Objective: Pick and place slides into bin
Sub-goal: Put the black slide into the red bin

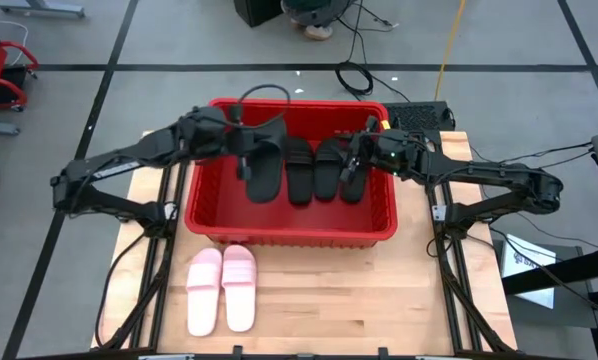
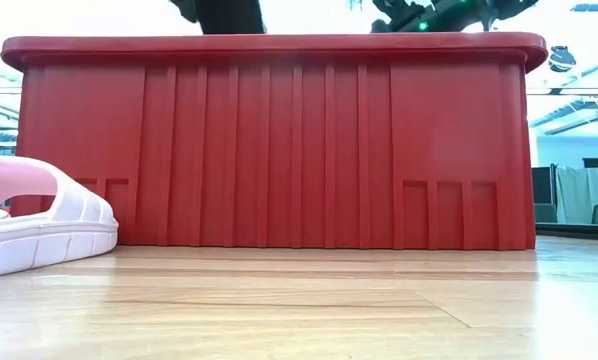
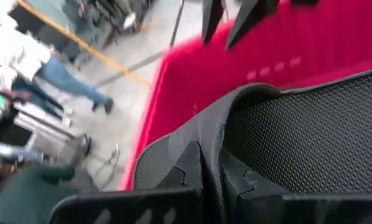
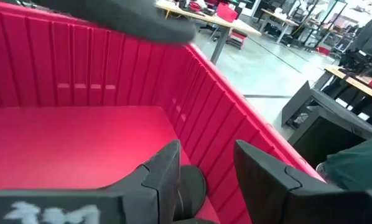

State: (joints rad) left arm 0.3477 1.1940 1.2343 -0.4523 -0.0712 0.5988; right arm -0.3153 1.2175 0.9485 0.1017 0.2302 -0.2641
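The red bin [image 1: 289, 238] [image 2: 279, 150] stands at the table's middle. My left gripper [image 1: 244, 150] [image 3: 209, 158] is over the bin's left half, shut on a black slide [image 1: 264, 178] [image 3: 298, 137]. Three more black slides [image 1: 299, 172] [image 1: 325, 170] [image 1: 352, 182] lie on the bin's floor toward its right. My right gripper [image 1: 354, 160] [image 4: 208, 162] stands open over the rightmost one, with red bin wall showing between its fingers. Two light pink slides [image 1: 222, 288] [image 2: 29, 215] rest on their soles side by side on the table, in front of the bin's left corner. My left gripper pinches a thin raised edge of the black slide [image 3: 212, 146] between its two fingers, coming from the table's left and slanting down. The slide hangs from the fingers inside the bin's outline. Whether its lower end reaches the floor cannot be told.
Bare wooden table [image 1: 379, 300] lies in front of the bin, right of the pink slides. Cables and a dark box [image 1: 419, 115] sit at the far right. A person [image 3: 55, 68] walks on the floor beyond the table.
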